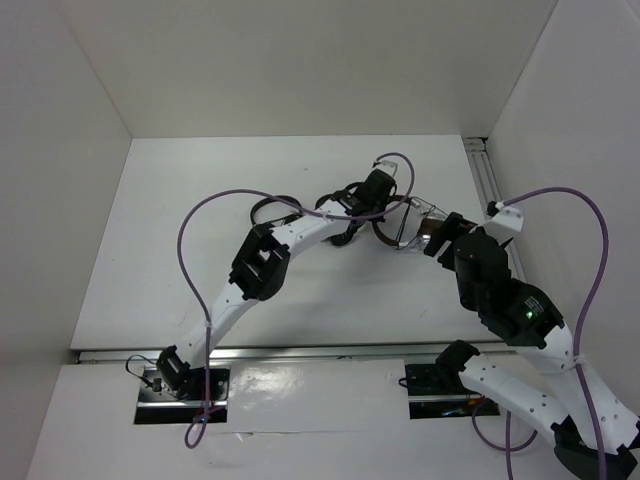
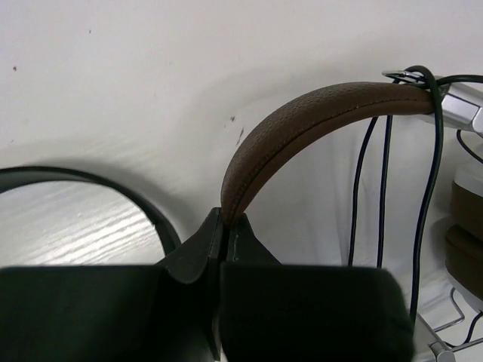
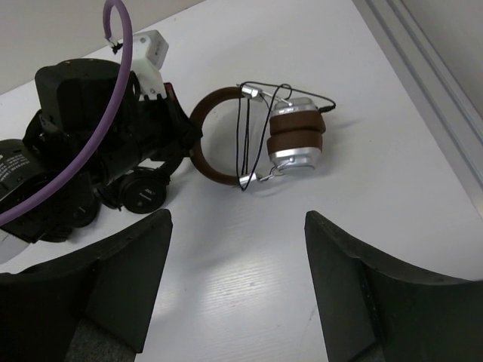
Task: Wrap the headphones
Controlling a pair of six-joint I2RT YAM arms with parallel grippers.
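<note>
Now | headphones (image 3: 294, 139) on bench (image 3: 392, 113), upper centre of right wrist view | left gripper (image 2: 224, 226) jaws clamped on brown headband (image 2: 302, 121) | right gripper (image 3: 238, 249) jaws wide, empty | advice: hold headband steady, lay cable (image 2: 432, 188) loops snug across it.

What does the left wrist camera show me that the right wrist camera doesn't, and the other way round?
Only the left wrist view: a close look at the left gripper shut on the brown padded headband. Only the right wrist view: the whole brown-and-silver over-ear headphones, the open right gripper and a metal rail along the table's edge. Both: the headband and the thin black cable strung across it.
</note>
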